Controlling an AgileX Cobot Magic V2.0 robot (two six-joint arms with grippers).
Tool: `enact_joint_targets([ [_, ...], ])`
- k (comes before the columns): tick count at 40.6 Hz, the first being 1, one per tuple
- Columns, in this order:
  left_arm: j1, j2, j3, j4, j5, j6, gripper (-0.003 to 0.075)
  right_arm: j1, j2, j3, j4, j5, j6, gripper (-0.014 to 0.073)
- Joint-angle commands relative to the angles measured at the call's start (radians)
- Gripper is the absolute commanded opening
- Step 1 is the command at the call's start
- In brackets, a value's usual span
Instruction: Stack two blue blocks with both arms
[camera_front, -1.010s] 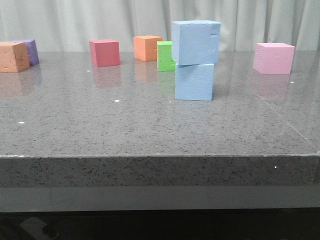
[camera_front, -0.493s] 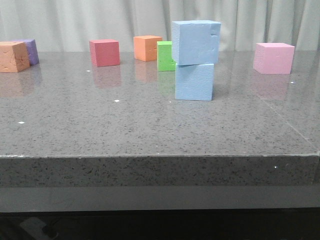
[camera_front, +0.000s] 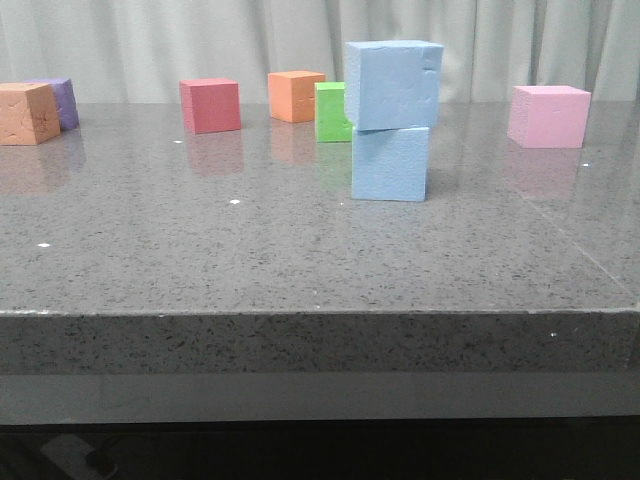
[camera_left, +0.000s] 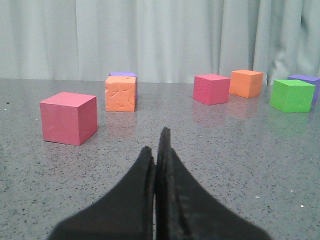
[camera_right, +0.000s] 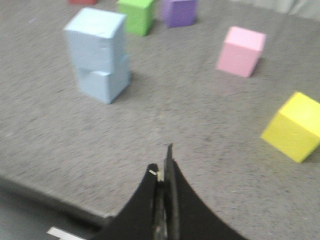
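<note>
One pale blue block (camera_front: 393, 84) sits on top of the other blue block (camera_front: 390, 164) at mid table, the upper one turned slightly and overhanging a little. The stack also shows in the right wrist view, upper block (camera_right: 95, 38) on lower block (camera_right: 102, 82). My left gripper (camera_left: 156, 145) is shut and empty, low over the table, away from the stack. My right gripper (camera_right: 162, 167) is shut and empty, near the table's front edge, well back from the stack. Neither arm shows in the front view.
Behind the stack stand a green cube (camera_front: 332, 111), an orange cube (camera_front: 295, 96), a red cube (camera_front: 210, 105); a pink cube (camera_front: 547, 115) at right; an orange cube (camera_front: 27, 113) and a purple cube (camera_front: 60, 102) at far left. A yellow cube (camera_right: 295, 126) lies right.
</note>
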Motion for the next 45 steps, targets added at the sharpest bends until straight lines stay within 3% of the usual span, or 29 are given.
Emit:
enact_joint_targets([
  [1,0.003,-0.018,0.003,-0.007,-0.092,-0.012,-0.0020,-0.079,-0.102,0.147,0.006,-0.260,-0.004,-0.0067],
  [10,0.003,-0.018,0.003,-0.007,-0.092,-0.012,-0.0020,-0.175,-0.362,0.465,0.037,-0.498,-0.004,-0.0067],
  [15,0.003,-0.018,0.003,-0.007,-0.092,-0.012,-0.0020,-0.182,-0.425,0.560,0.038,-0.561,-0.004,-0.0067],
  [28,0.003,-0.018,0.003,-0.007,-0.092,-0.012,-0.0020,-0.182,-0.458,0.645,0.041,-0.699,-0.004,-0.0067],
  [45,0.003,-0.018,0.003,-0.007,-0.092,-0.012,-0.0020,-0.182,-0.458,0.645,0.041,-0.705,-0.004,-0.0067],
])
